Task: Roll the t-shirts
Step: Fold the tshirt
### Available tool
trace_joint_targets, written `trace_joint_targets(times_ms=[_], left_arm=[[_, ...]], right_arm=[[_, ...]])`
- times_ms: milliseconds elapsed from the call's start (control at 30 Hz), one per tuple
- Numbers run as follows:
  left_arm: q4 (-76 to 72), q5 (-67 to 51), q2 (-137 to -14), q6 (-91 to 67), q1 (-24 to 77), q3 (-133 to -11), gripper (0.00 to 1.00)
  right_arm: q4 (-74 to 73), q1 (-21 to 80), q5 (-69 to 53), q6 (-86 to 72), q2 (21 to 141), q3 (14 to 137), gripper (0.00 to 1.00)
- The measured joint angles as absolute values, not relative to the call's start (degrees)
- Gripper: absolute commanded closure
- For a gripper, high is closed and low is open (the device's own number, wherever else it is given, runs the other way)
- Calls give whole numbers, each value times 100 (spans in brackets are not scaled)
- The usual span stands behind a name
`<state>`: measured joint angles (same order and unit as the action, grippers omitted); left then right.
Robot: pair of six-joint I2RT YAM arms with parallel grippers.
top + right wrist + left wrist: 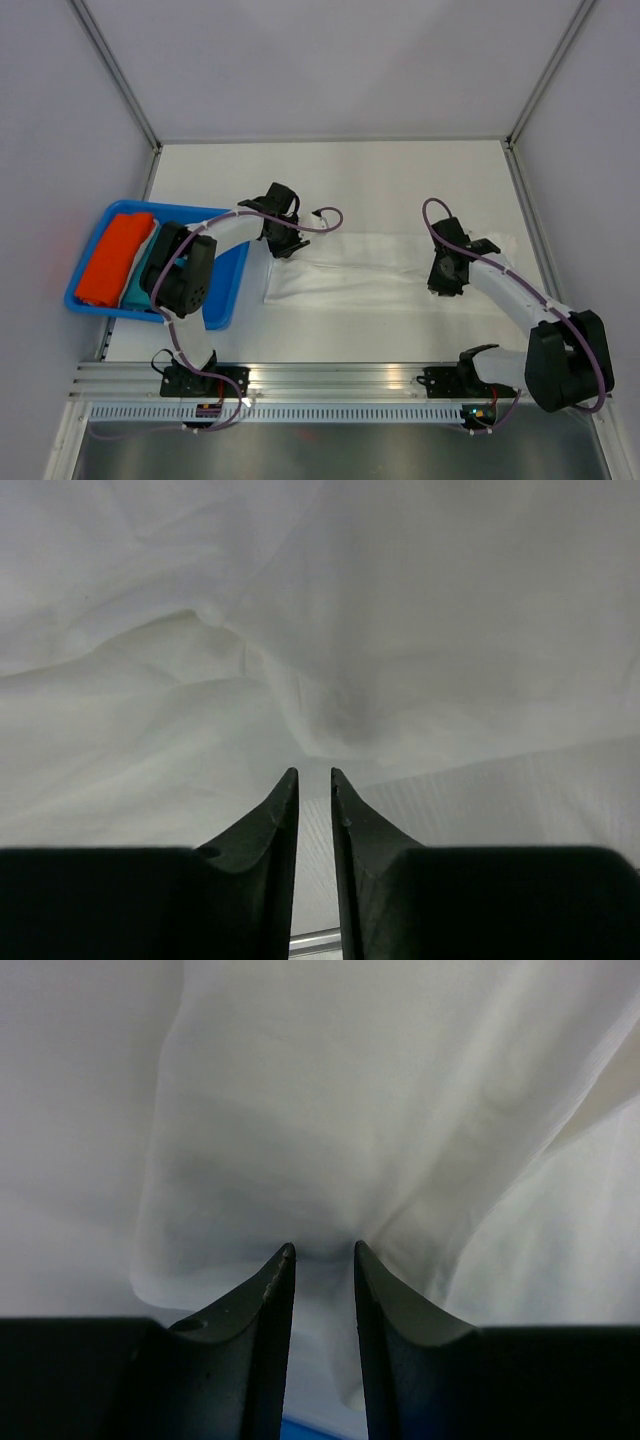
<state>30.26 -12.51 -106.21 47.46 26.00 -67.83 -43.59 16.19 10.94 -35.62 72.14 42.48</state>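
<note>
Left gripper (324, 1250) stands part open at the white t-shirt (365, 270). Right gripper (314, 772) stands nearly closed at the shirt's right end; whether it grips cannot be told. The shirt lies flat mid-table (330, 180) on a white surface. Pale walls (330, 60) enclose the left, far and right sides.

Lab test cell: white panel walls (350, 60), aluminium rail (330, 385).

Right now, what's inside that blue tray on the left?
Inside the blue tray lie an orange t-shirt and, beside it, a teal t-shirt, both bundled. The left arm hangs over the tray's right half, so whatever lies beneath it is hidden.
</note>
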Motion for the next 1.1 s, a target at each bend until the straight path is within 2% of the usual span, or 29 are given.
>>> trace_joint_targets(times_ms=[67, 200, 300, 367, 433, 500, 600, 667, 733, 1000, 1100], left_arm=[[2985, -1251, -10597, 4764, 2593, -6742, 65], [2921, -1253, -10560, 4786, 2582, -6687, 65], [2908, -1256, -10558, 4786, 2576, -6678, 65], [2906, -1256, -10558, 4781, 2574, -6678, 65], [2904, -1253, -10558, 4775, 2574, -6681, 65], [2904, -1249, -10549, 4733, 2574, -6681, 65], [2906, -1201, -10547, 4617, 2574, -6692, 65], [2912, -1090, -10547, 4484, 2571, -6735, 65], [2899, -943, -10549, 4313, 2550, -6834, 64], [2495, -283, -11205, 3570, 2283, -7653, 65], [2456, -196, -11340, 3435, 2248, -7664, 65]], right_arm=[[-4508, 1621, 913, -3667, 7035, 4248, 68], [-4886, 1629, 884, -3826, 6414, 4344, 66], [-5006, 1568, 1288, -3795, 6206, 4810, 73], [-4794, 1297, 1382, -3664, 6294, 5129, 82], [-4348, 705, 1299, -3481, 6558, 5286, 88], [-3898, -121, 1208, -3306, 7032, 5345, 89], [-3380, -1177, 1199, -3140, 7878, 5400, 82], [-3098, -1664, 1249, -3030, 8385, 5461, 73], [-2882, -1916, 1234, -2908, 8844, 5629, 63], [-2176, -2130, 1144, -2445, 10029, 6158, 64], [-2008, -2215, 1131, -2355, 10208, 6191, 72]])
